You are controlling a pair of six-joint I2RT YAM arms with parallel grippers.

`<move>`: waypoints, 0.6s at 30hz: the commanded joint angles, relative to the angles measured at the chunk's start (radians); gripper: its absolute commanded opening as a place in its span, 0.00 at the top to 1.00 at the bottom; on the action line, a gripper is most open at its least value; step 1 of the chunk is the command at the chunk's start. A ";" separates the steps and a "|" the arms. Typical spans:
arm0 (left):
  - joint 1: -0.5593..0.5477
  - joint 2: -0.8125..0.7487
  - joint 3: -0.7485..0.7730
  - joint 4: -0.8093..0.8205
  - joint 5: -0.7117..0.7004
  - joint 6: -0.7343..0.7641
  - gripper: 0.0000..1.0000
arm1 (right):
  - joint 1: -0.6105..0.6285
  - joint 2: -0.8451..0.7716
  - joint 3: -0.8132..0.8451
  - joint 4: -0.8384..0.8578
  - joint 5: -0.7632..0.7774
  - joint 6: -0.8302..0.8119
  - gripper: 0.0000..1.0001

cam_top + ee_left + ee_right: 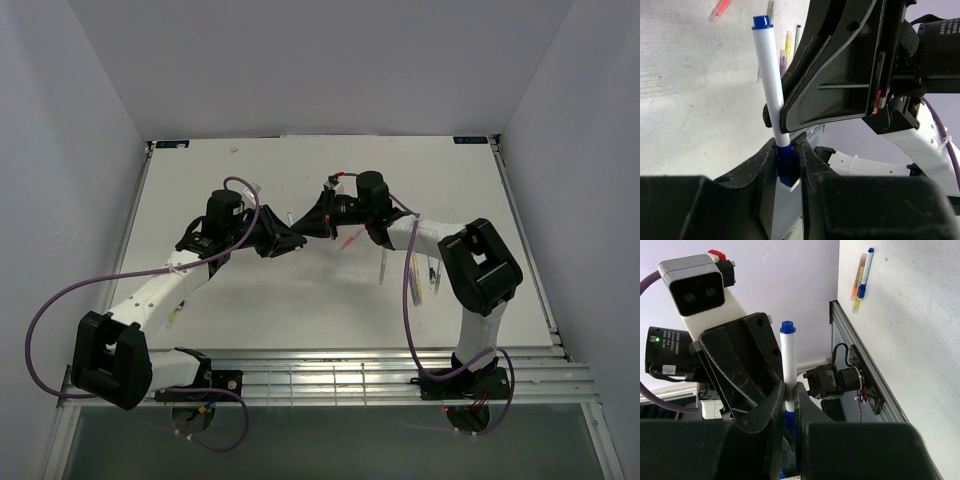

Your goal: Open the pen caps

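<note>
White counter (300,310) fills my overhead view, walled in pale grey. Left gripper (788,149) is clamped on the blue pen cap (786,167). From it the blue-white pen (767,75) runs toward 12 o'clock in its wrist view. Right gripper (790,397) is closed tight on the white barrel just beside that cap, meeting the left one above mid-counter. I judge the pull must follow the pen's long axis. Spare pens (415,270) lie at 4 o'clock of the pair.
</note>
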 commanded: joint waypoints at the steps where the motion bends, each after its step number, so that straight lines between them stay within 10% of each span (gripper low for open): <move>1: -0.038 -0.038 -0.008 -0.012 0.181 -0.002 1.00 | -0.062 0.036 0.065 -0.056 0.180 -0.020 0.92; 18: -0.038 0.056 0.146 -0.353 -0.037 0.155 1.00 | -0.030 0.016 0.419 -0.817 0.261 -0.549 0.92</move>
